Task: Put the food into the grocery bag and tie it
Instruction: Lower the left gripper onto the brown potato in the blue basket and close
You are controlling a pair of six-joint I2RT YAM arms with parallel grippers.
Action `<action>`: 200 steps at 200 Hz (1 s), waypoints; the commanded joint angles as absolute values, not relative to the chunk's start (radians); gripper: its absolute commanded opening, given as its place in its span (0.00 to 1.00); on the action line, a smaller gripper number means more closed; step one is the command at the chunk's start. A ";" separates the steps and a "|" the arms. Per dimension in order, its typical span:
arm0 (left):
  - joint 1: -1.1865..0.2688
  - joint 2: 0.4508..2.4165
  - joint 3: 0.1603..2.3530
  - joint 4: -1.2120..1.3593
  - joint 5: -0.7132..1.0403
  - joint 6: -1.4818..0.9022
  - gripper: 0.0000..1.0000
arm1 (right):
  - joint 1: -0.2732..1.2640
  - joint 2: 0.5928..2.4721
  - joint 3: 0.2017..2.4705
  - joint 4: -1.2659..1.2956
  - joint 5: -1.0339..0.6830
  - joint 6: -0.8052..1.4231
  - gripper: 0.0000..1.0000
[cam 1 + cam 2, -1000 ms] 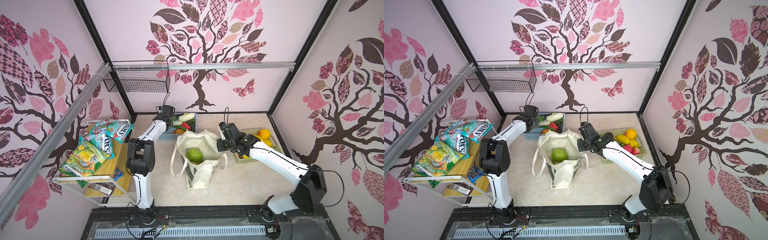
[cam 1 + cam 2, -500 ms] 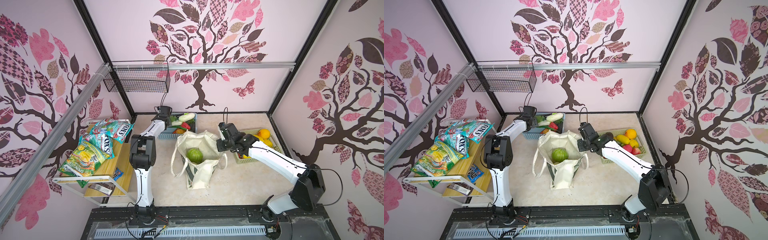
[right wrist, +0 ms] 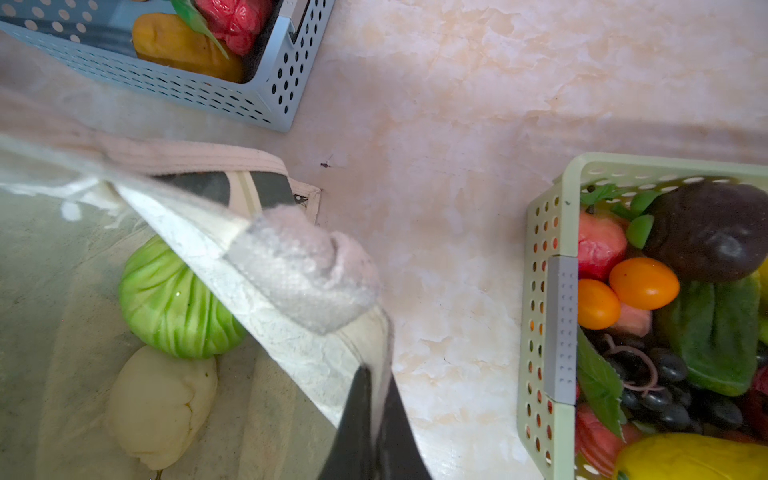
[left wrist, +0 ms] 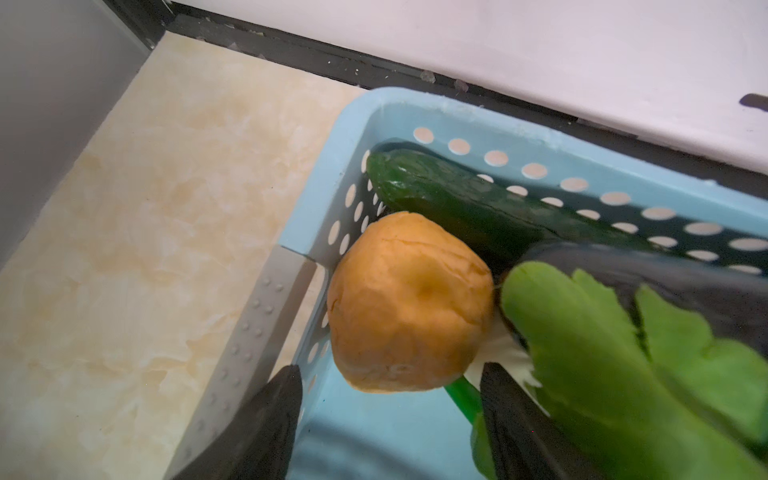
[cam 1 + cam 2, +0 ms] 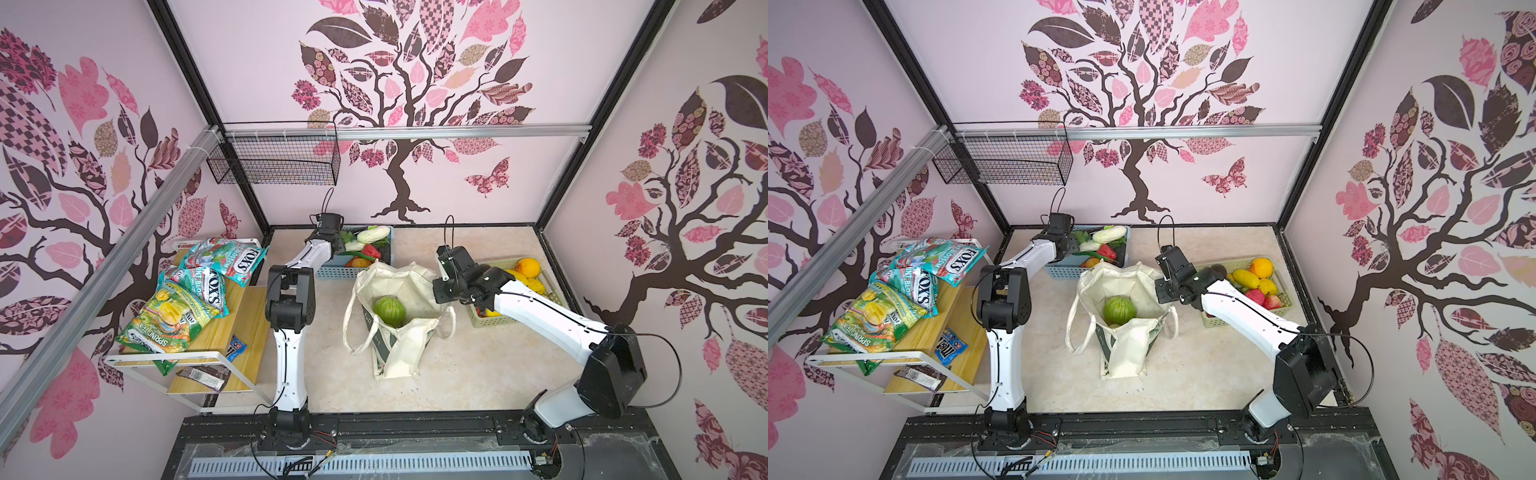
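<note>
Left gripper (image 4: 388, 374): jaws apart, straddling an orange-tan potato-like toy (image 4: 407, 307) in a corner of the blue basket (image 4: 415, 112). Nothing is gripped yet. The outer finger (image 4: 266, 415) appears to hang over the basket wall rather than inside it.

Step in hand, judged: picking this piece.
- Shift inward so both fingers clear the wall before descending.
- Close across the widest part; the rounded surface may slip from a shallow pinch.
- Avoid the leafy green (image 4: 602, 353) touching its side, then lift straight up above the rim.

Right gripper (image 3: 374, 411): clamped on the rim of the grocery bag (image 5: 399, 353), holding the mouth open. The bag stands mid-table between the two baskets. The grip should hold until the drop.

Counts:
- grippers: two
- grocery bag: one
- baskets: two, the blue one and a pale green basket (image 3: 540, 257)
- food in the bag: two, a green cabbage (image 3: 174, 303) and a cream-white piece (image 3: 162, 407)
- blue basket corner in the left wrist view: at least four, the potato-like toy, a cucumber (image 4: 457, 195), a dark eggplant-like piece and the leafy green
- pale green basket: heaped, too overlapped to count
</note>
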State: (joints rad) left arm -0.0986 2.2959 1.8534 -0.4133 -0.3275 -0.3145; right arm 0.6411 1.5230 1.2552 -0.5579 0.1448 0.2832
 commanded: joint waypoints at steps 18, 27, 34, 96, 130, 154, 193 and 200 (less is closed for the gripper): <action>-0.090 2.345 1.932 -0.427 -0.297 -0.341 0.77 | 0.642 1.563 1.304 -0.593 0.155 0.276 0.00; -0.086 2.361 1.967 -0.445 -0.291 -0.354 0.77 | 0.642 1.564 1.307 -0.594 0.152 0.277 0.00; -0.083 2.372 1.981 -0.455 -0.280 -0.362 0.77 | 0.642 1.566 1.308 -0.594 0.153 0.278 0.00; -0.069 2.410 2.010 -0.446 -0.256 -0.396 0.73 | 0.643 1.559 1.286 -0.585 0.163 0.287 0.00; -0.069 2.415 2.010 -0.440 -0.249 -0.396 0.64 | 0.643 1.550 1.273 -0.580 0.166 0.290 0.00; -0.068 2.396 1.985 -0.428 -0.241 -0.400 0.56 | 0.643 1.547 1.273 -0.579 0.164 0.293 0.00; -0.069 2.336 1.899 -0.392 -0.232 -0.389 0.49 | 0.642 1.542 1.265 -0.572 0.158 0.293 0.00; -0.069 2.325 1.890 -0.386 -0.231 -0.385 0.48 | 0.643 1.541 1.263 -0.570 0.157 0.294 0.00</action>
